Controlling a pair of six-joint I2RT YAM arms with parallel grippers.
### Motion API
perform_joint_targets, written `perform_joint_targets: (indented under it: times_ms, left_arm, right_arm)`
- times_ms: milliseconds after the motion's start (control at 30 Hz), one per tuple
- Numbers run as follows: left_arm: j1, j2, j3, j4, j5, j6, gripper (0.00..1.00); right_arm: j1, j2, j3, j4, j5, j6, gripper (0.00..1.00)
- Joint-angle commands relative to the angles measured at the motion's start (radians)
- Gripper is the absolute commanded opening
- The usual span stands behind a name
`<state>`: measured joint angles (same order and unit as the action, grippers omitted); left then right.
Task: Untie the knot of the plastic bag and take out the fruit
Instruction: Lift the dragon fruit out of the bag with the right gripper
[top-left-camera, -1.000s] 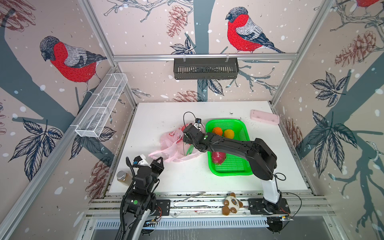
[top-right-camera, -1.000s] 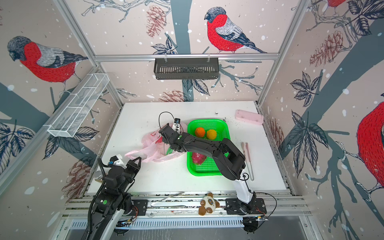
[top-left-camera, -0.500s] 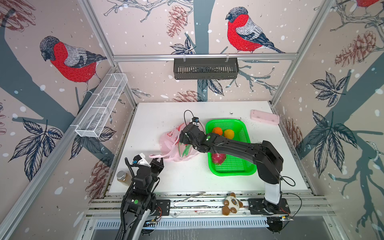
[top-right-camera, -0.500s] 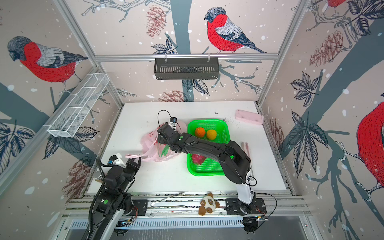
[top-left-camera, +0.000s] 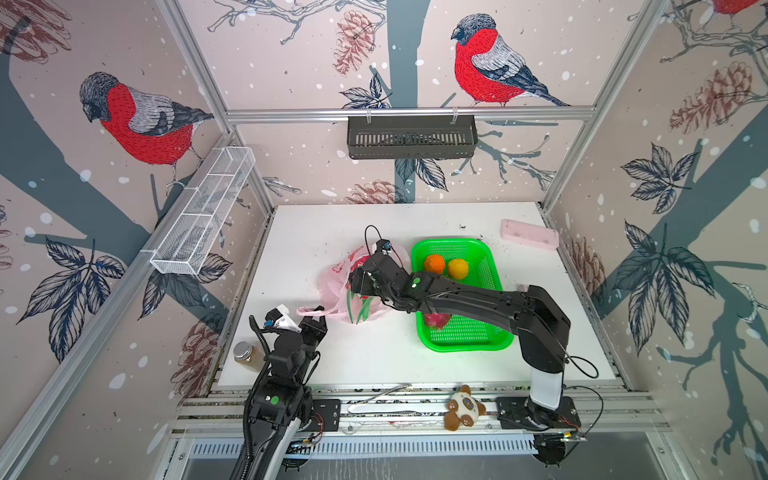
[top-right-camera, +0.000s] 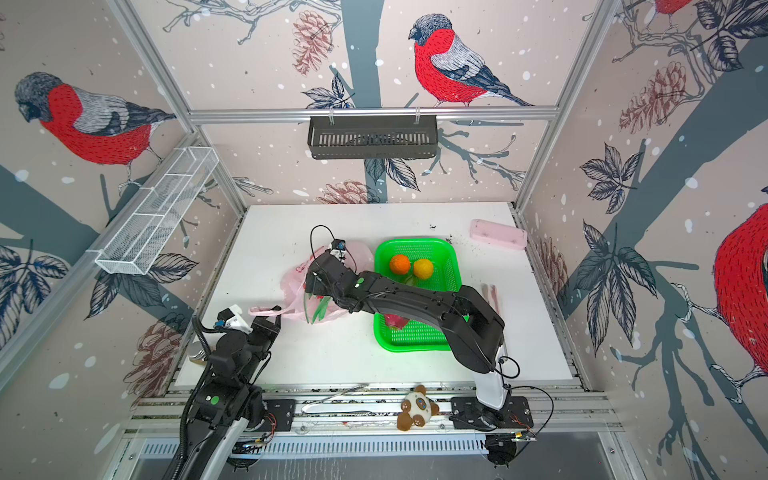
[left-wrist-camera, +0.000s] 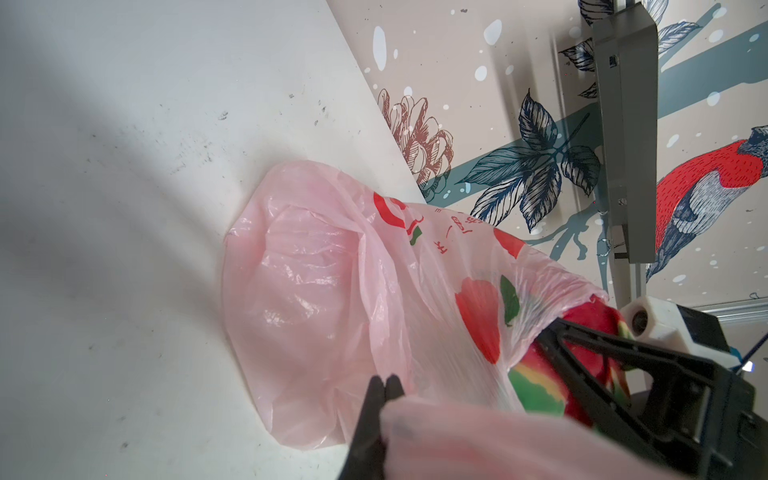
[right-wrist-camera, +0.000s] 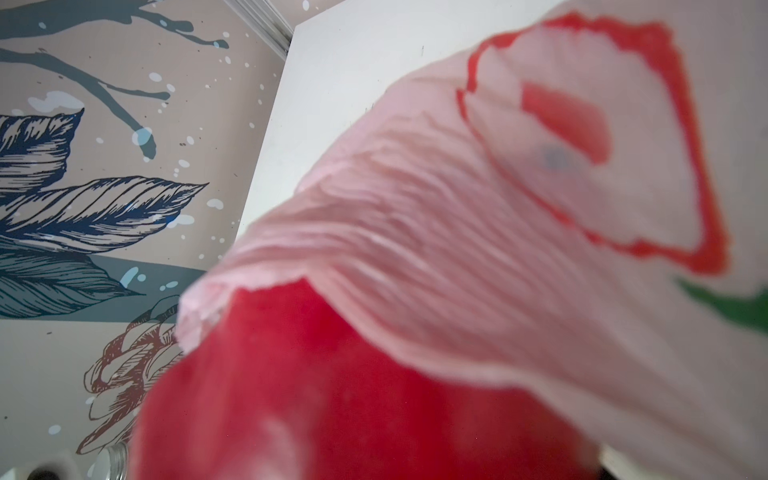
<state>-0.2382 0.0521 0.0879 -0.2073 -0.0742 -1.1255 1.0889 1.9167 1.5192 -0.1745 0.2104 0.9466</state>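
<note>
Pink bag, handle pinched in my left pincer, right pincer clamped round dragon fruit at bag's rim, counter open nearside.

White bench, pretty scuffed up close, with dark specks and crumbs scattered toward the back right. Sitting on it: a crinkly pink plastic bag around the middle, slumped on the surface, and just to the right of it a bright green basket. Near the back right corner there's a pale pink block lying flat, well apart from the rest. There's a small jar by the front left corner, though I can't tell if it's actually on the board or just off its edge.
</note>
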Motion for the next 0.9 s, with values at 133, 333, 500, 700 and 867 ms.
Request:
perform_joint_targets:
  times_ms: [133,333,500,700,867]
  left_arm:
    - [0.000,0.074,-0.006,0.025,-0.022,0.000,0.00]
    - [-0.001,0.106,0.006,0.049,-0.022,0.013,0.00]
    - [-0.001,0.098,0.013,0.039,-0.028,0.016,0.00]
    - [-0.001,0.091,0.016,0.019,-0.027,0.022,0.00]
    - [0.000,0.081,0.019,-0.005,-0.028,0.030,0.00]
  right_arm:
    - [0.025,-0.059,-0.051,0.013,-0.028,-0.021,0.24]
    - [0.037,-0.087,-0.078,-0.031,-0.060,-0.060,0.24]
    - [0.048,-0.112,-0.083,-0.070,-0.111,-0.103,0.24]
    - [0.063,-0.150,-0.078,-0.139,-0.129,-0.158,0.24]
    - [0.077,-0.183,-0.035,-0.187,-0.130,-0.228,0.24]
